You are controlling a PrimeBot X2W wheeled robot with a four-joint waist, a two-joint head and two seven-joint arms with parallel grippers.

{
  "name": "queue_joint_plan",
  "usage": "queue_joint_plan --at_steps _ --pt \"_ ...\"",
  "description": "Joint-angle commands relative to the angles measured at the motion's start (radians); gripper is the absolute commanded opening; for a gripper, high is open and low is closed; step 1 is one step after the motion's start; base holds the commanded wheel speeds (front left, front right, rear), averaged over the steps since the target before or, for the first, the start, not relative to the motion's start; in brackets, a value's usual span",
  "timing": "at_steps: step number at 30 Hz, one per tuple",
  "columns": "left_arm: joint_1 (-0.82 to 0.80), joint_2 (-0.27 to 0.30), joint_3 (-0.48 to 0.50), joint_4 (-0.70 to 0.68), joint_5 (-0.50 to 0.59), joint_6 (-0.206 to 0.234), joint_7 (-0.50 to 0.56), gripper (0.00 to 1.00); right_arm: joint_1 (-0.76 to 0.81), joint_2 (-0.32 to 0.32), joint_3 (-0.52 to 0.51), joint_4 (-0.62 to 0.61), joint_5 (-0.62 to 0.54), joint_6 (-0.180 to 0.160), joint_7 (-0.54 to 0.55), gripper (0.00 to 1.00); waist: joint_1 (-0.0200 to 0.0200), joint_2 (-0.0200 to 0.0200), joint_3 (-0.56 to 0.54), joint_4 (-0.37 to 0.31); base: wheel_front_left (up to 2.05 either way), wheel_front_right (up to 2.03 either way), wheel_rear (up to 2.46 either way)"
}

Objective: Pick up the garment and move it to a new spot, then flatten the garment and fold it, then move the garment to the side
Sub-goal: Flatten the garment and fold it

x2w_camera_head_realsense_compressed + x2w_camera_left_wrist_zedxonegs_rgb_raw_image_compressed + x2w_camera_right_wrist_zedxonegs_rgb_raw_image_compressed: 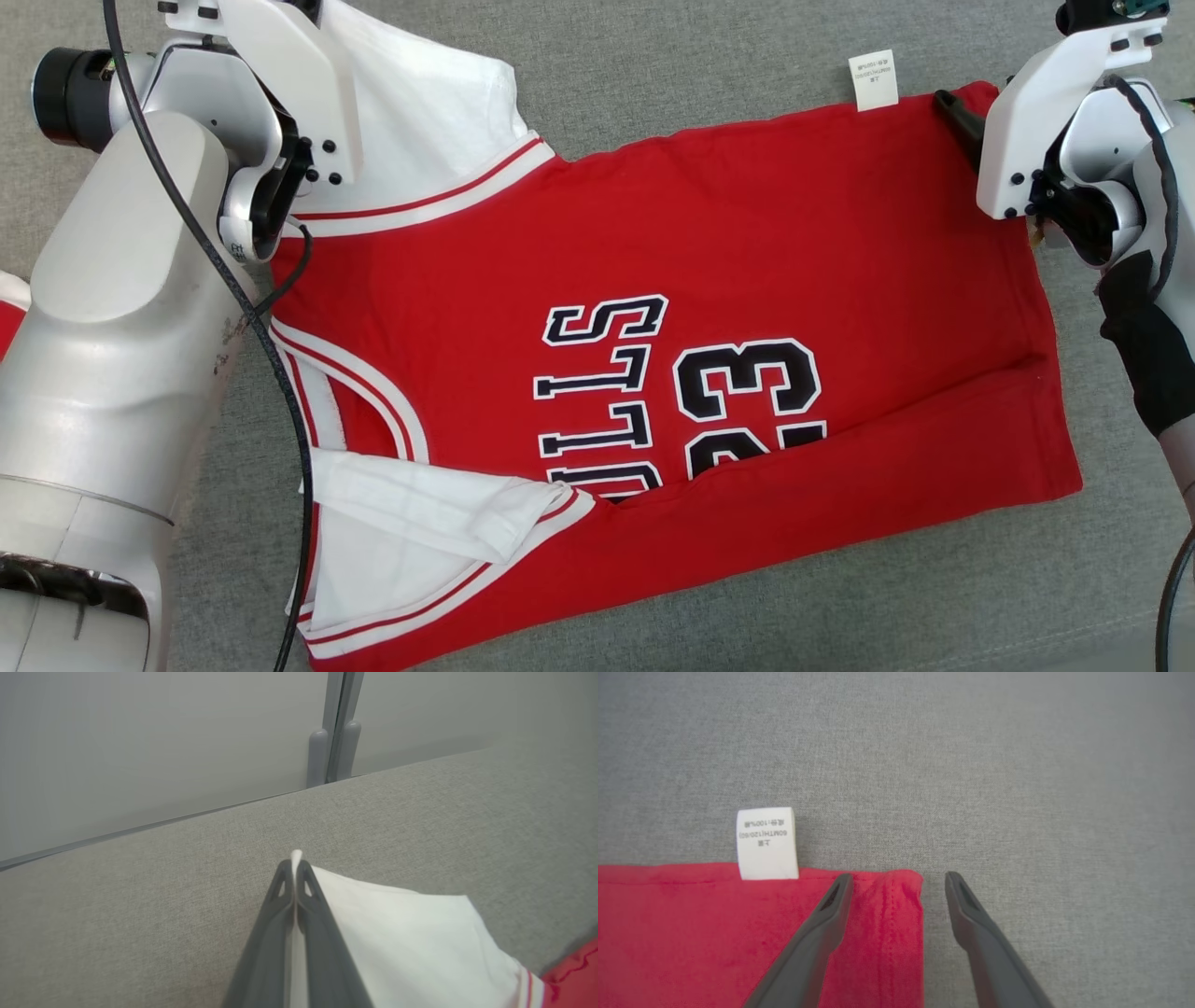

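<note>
- While the red garment lies spread on the grey cloth surface, its near edge is folded up over the lettering, hiding part of the numerals.
- The left gripper is clamped on the white sleeve, with a sliver of cloth between its fingers. In the head view the wrist housing covers this grip.
- The right gripper is spread wide and holds nothing. It straddles the garment's far corner, one finger over red cloth, the other over bare surface.
- The white label has print too small to read from the head.
</note>
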Motion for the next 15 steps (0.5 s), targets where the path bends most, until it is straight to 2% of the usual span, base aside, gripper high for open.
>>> queue_joint_plan --at_steps 1,2,5,6,8,9,15 --pt "0.007 0.011 -0.001 -0.013 0.002 0.008 0.006 0.0 -0.012 0.003 0.001 0.012 -0.005 0.0 0.009 1.0 0.0 0.0 0.001 0.001 0.0 0.0 0.0" --pt "0.011 0.011 -0.003 -0.022 0.001 0.012 0.011 0.0 -0.016 0.007 -0.002 0.018 0.0 0.0 0.012 0.96 0.0 0.0 0.003 0.001 0.0 0.0 0.0" --pt "0.022 0.016 -0.007 -0.047 0.0 0.02 0.024 0.0 -0.026 0.007 -0.003 0.035 -0.002 0.0 0.013 0.98 0.0 0.0 0.009 0.004 0.0 0.0 0.0" --pt "0.023 0.018 -0.008 -0.054 0.0 0.022 0.028 0.0 -0.026 0.008 -0.003 0.04 -0.002 0.0 0.01 0.89 0.0 0.0 0.011 0.005 0.0 0.0 0.0" --pt "0.022 0.021 -0.01 -0.069 -0.001 0.024 0.034 0.0 -0.027 0.008 -0.002 0.051 -0.004 0.0 0.003 0.24 0.0 0.0 0.016 0.009 0.0 0.0 0.0" --pt "0.022 0.024 -0.01 -0.077 -0.001 0.025 0.035 0.0 -0.031 0.008 -0.001 0.052 -0.005 0.0 -0.002 0.0 0.0 0.0 0.017 0.011 0.0 0.0 0.0" --pt "0.02 0.042 0.001 -0.128 0.008 0.035 -0.024 0.0 -0.055 0.005 -0.011 0.056 -0.009 0.0 -0.066 0.0 0.0 0.0 0.022 0.016 0.0 0.0 0.0"
